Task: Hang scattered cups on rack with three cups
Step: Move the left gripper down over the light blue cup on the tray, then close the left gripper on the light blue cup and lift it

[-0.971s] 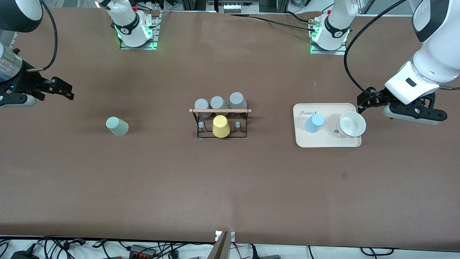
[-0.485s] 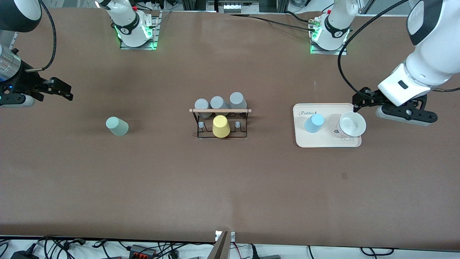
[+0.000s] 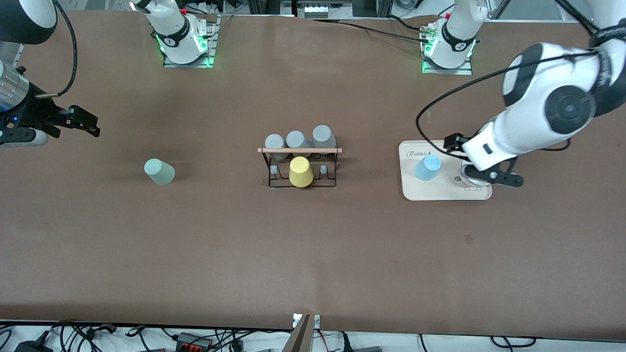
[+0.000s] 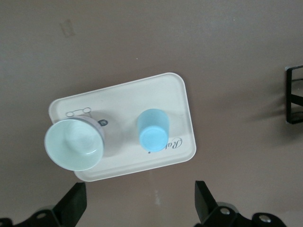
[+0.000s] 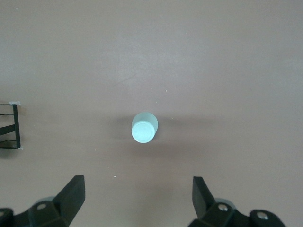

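The light blue cup (image 3: 428, 167) stands on the beige tray (image 3: 440, 193), and shows in the left wrist view (image 4: 153, 130). The pale mint cup (image 3: 159, 171) stands on the bare table toward the right arm's end, and shows in the right wrist view (image 5: 144, 127). The black wire rack (image 3: 301, 182) with its wooden dowel (image 3: 300, 150) holds three grey cups (image 3: 296, 140) and a yellow cup (image 3: 301, 172). My left gripper (image 3: 459, 154) (image 4: 139, 203) is open and empty over the tray's edge by the bowl. My right gripper (image 3: 93, 124) (image 5: 137, 196) is open and empty, waiting over the table's end.
A white bowl (image 4: 74, 144) stands on the tray beside the blue cup; in the front view the left arm covers most of it. A corner of the rack shows in each wrist view (image 4: 294, 94) (image 5: 9, 127).
The left arm has swung in from the table's end, bringing its gripper over the tray and the bowl. The right arm has hardly moved. No cup has moved.
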You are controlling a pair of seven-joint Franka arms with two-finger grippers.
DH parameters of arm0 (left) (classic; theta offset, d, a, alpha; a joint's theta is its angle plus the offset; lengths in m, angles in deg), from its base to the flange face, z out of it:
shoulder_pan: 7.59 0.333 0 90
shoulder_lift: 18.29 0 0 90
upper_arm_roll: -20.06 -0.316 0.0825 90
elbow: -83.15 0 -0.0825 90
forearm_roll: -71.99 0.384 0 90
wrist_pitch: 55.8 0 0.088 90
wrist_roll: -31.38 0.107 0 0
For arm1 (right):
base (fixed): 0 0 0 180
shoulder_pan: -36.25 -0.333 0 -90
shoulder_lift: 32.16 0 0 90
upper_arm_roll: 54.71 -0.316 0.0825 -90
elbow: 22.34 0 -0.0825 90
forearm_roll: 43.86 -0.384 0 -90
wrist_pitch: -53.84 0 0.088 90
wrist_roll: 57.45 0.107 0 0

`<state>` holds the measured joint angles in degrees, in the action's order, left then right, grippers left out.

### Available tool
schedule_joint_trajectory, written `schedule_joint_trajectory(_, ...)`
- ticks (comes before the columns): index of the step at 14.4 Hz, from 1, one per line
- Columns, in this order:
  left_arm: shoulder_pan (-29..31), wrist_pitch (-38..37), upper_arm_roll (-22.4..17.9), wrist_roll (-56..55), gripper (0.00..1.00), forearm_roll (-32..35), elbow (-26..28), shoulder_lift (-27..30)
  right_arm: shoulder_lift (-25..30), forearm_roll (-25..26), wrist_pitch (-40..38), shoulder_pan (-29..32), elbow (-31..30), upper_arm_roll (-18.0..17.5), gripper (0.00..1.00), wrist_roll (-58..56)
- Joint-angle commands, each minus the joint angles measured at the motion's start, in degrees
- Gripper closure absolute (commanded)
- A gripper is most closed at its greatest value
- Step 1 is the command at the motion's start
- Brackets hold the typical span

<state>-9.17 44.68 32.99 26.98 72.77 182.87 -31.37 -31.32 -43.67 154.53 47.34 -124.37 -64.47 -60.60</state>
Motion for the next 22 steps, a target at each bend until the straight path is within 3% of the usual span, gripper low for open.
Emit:
schedule_joint_trajectory(1,0.2,7.9,1.9,-3.3,0.00,0.2,8.8,2.8,-1.0,-0.6,-1.8,0.1,2.0,-0.2,0.00,-0.7)
schedule_joint_trajectory(4,0.0,20.5,2.5,-3.4,0.00,0.9,21.8,6.4,-1.1,-0.6,-2.2,0.1,2.6,-0.2,0.00,-0.6)
schedule_joint_trajectory(7,0.3,31.6,2.5,-3.2,0.00,3.4,30.1,6.4,-1.2,-0.6,-2.6,0.1,2.7,-0.2,0.00,-0.4)
schedule_joint_trajectory(12,0.4,43.0,2.4,-2.7,0.00,3.7,34.7,5.3,-1.5,-0.6,-2.6,0.6,2.8,-0.1,0.00,-0.5)
schedule_joint_trajectory(14,0.6,47.4,2.4,-2.7,0.00,8.5,36.6,4.7,-1.5,-0.6,-2.6,0.3,2.8,-0.1,0.00,-0.4)
schedule_joint_trajectory(20,0.8,54.1,2.3,-2.5,0.00,10.6,38.5,1.6,-1.5,-0.7,-3.0,0.3,2.8,-0.1,0.00,-0.4)
schedule_joint_trajectory(22,2.2,56.0,2.3,-2.5,0.04,16.0,39.1,0.6,-1.5,-0.7,-3.0,0.3,2.8,-0.1,0.00,-0.4)
